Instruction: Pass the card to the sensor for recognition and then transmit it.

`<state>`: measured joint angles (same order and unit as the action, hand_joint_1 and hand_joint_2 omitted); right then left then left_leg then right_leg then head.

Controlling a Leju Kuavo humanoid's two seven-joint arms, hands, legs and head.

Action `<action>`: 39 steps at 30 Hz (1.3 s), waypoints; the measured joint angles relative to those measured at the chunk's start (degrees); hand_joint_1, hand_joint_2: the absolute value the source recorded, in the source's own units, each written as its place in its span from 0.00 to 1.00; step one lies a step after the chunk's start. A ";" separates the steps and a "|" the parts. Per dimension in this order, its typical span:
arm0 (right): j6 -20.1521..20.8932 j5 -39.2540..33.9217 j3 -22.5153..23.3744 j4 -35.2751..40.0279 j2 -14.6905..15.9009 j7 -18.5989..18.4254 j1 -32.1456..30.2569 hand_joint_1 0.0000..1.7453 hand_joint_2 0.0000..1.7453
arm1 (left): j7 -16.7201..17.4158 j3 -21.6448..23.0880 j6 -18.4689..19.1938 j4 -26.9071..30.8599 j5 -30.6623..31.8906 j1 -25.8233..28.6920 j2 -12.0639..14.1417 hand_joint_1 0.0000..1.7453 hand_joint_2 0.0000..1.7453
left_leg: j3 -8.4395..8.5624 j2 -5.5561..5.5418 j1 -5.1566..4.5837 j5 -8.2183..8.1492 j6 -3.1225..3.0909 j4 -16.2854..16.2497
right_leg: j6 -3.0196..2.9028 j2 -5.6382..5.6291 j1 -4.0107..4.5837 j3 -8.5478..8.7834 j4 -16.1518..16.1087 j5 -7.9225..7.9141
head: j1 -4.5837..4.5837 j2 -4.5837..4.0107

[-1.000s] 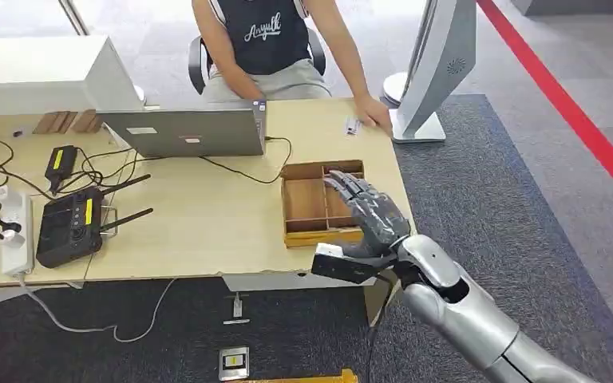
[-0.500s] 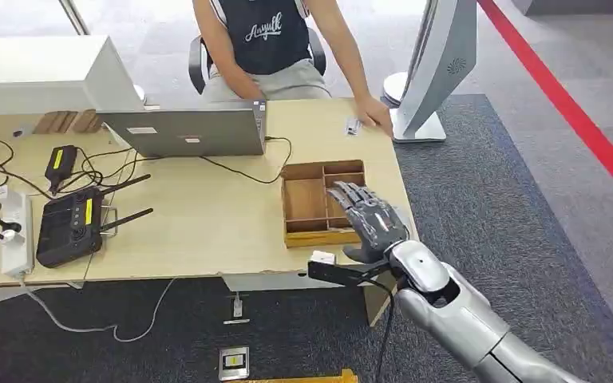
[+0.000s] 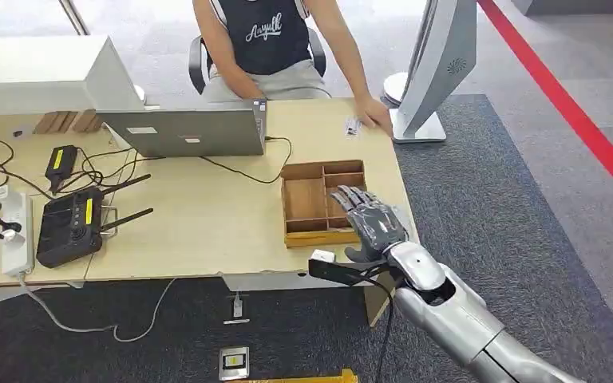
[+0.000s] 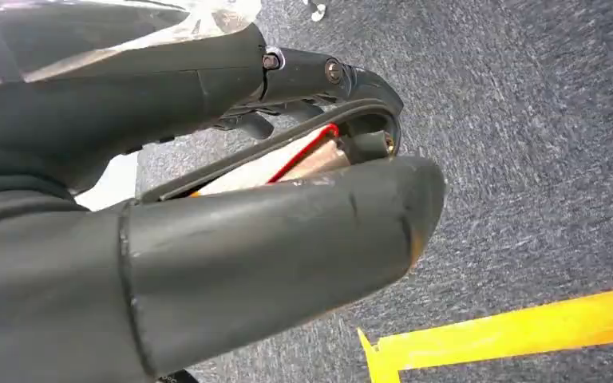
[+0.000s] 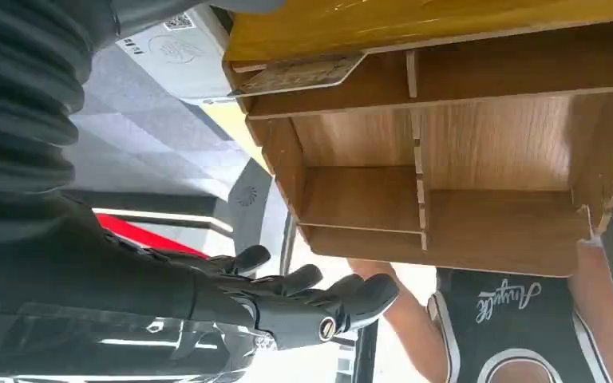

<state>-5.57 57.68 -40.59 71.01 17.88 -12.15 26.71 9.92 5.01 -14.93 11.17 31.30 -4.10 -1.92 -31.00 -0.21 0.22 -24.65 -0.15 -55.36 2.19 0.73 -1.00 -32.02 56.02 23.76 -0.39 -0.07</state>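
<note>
Hovering my right hand [image 3: 371, 222] over the near right corner of the wooden divided tray [image 3: 303, 199], fingers spread, holding nothing. A card [image 5: 299, 76] lies on the tray's rim in the right wrist view; in the head view I can't pick it out. The white sensor stand [image 3: 435, 72] sits at 1 o'clock from the tray, well apart. My left hand [image 4: 207, 239] hangs over carpet; grip unclear. Judging progress: card not picked, so grasp, scan and handover remain.
</note>
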 joint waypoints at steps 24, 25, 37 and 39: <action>-8.24 -5.64 0.46 -10.76 -1.86 4.07 4.71 0.00 1.00 | 0.13 0.07 0.00 0.04 -0.72 -0.14 -0.02 0.00 0.00 | -0.04 -0.04 0.00 0.02 -0.01 0.00 | -0.01 -0.01 0.00 -0.02 0.00 -0.02 | -0.02 0.00; -8.50 -5.77 0.46 -12.30 -2.21 4.24 5.40 0.00 1.00 | 0.15 0.07 0.00 0.04 -0.79 -0.07 0.00 0.00 0.00 | -0.04 -0.02 0.00 0.04 0.01 -0.01 | -0.01 -0.01 0.00 -0.02 0.00 -0.02 | -0.04 0.00; -8.83 -6.08 0.42 -21.64 -4.68 4.42 7.17 0.00 1.00 | 0.15 0.72 0.00 0.04 -0.90 -0.06 0.00 0.00 0.00 | -0.07 0.00 0.00 0.03 0.01 -0.01 | 0.00 -0.01 0.01 -0.06 0.01 -0.02 | -0.02 0.00; -8.83 -6.12 0.42 -22.40 -4.87 4.28 7.28 0.00 1.00 | 0.15 0.92 -0.02 0.04 -0.94 -0.08 0.00 0.00 0.00 | -0.06 0.00 0.00 0.03 0.01 -0.01 | 0.00 -0.01 0.00 -0.06 0.01 -0.02 | -0.02 0.00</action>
<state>-14.40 51.56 -40.17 48.61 13.00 -7.87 33.99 10.08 5.92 -14.95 11.21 30.36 -4.18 -1.92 -31.06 -0.21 0.23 -24.62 -0.14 -55.37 2.19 0.72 -1.00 -32.08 56.03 23.74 -0.42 -0.07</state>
